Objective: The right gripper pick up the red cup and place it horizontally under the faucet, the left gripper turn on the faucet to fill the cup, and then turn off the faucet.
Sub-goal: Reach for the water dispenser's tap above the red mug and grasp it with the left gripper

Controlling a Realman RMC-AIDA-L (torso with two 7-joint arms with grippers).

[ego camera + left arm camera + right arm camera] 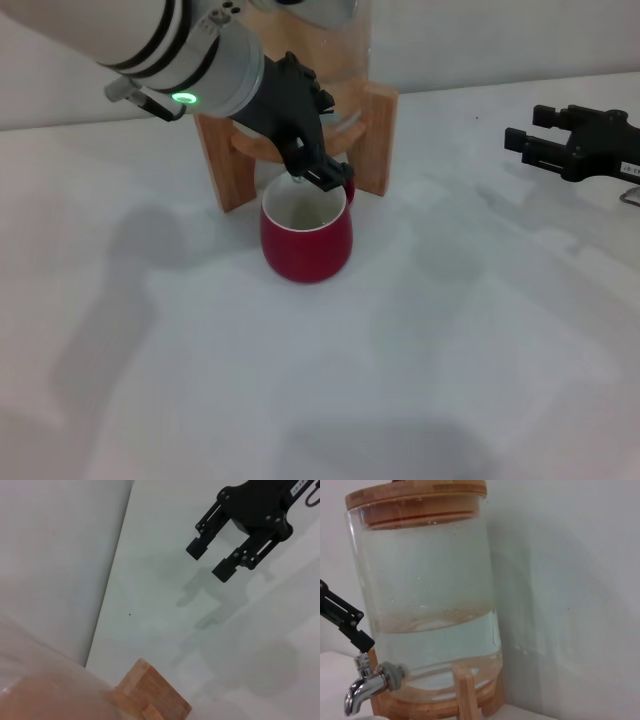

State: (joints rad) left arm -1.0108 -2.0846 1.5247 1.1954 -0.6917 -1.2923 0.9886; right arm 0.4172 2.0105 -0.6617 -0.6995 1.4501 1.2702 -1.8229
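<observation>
The red cup [305, 236] stands upright on the white table, its white inside facing up, right in front of the wooden stand [222, 165]. My left gripper [322, 172] hangs just above the cup's far rim, at the faucet, which it mostly hides in the head view. In the right wrist view the chrome faucet [362, 688] sticks out from the clear dispenser [425, 605], and the black left claw [347, 622] sits on top of its lever. My right gripper [525, 128] hovers far to the right, away from the cup, open and empty [210, 560].
The dispenser is about half full of water and has a wooden lid [415, 492]. A wall rises close behind it. White table [400, 380] stretches bare in front of and to the right of the cup.
</observation>
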